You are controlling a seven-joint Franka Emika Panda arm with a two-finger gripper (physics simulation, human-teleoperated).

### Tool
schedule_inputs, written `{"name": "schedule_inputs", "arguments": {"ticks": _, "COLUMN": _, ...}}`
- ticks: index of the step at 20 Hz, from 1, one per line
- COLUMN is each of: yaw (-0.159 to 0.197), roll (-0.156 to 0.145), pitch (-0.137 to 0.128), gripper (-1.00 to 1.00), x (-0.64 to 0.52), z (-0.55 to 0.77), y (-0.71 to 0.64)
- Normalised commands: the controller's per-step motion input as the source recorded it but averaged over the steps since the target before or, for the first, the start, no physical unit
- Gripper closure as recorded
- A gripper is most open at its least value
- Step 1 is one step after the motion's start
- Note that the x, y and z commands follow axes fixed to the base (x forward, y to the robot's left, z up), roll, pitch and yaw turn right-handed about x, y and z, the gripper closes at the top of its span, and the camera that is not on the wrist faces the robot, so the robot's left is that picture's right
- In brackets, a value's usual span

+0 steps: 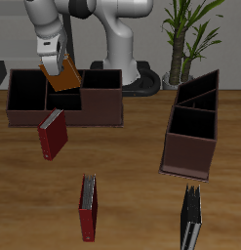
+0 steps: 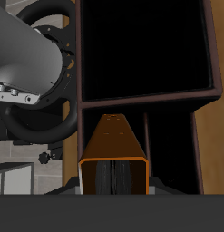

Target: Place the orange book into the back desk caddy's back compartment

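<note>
Since the orange book [image 1: 63,75] hangs tilted above the back desk caddy [image 1: 63,98], the fingers [image 1: 54,61] must be pinching it by its upper end; the wrist view, looking down the book's [image 2: 113,154] length, shows it clamped edge-on with the caddy's [image 2: 145,91] dark cells beyond it. It sits over the caddy's middle, near the divider between the wide end cell and the small cells, not yet lowered into any compartment.

I'd judge it a stiff, light hardcover: the boards won't flex, so a firm pinch across the covers near one end should hold, though smooth covers could slip or swing if the grip is loose. Held by an end, it can pivot, so it wants lowering squarely.

Counting around that caddy: one orange book; two dark-red books, one [image 1: 53,134] standing just before the caddy's front wall, another [image 1: 88,207] farther toward the worktop's [image 1: 132,166] front edge; one black book [image 1: 191,220] also near that edge; and two caddies, the second caddy [image 1: 193,127] set end-on well apart from the first.
</note>
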Motion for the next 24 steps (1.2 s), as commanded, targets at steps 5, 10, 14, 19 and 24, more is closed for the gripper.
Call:
{"name": "schedule_inputs", "arguments": {"ticks": 5, "yaw": -0.048, "roll": -0.011, "pitch": 0.055, "gripper": 1.00, "x": 0.02, "z": -0.18, "y": 0.00}}
{"name": "schedule_inputs", "arguments": {"ticks": 10, "yaw": -0.063, "roll": -0.007, "pitch": 0.107, "gripper": 1.00, "x": 0.02, "z": -0.24, "y": 0.06}}
{"name": "schedule_inputs", "arguments": {"ticks": 14, "yaw": -0.055, "roll": 0.008, "pitch": 0.068, "gripper": 1.00, "x": 0.06, "z": -0.18, "y": 0.05}}
{"name": "schedule_inputs", "arguments": {"ticks": 19, "yaw": -0.028, "roll": 0.004, "pitch": 0.042, "gripper": 1.00, "x": 0.05, "z": -0.19, "y": 0.04}}
{"name": "schedule_inputs", "arguments": {"ticks": 24, "yaw": -0.004, "roll": 0.021, "pitch": 0.066, "gripper": 1.00, "x": 0.06, "z": -0.24, "y": 0.08}}
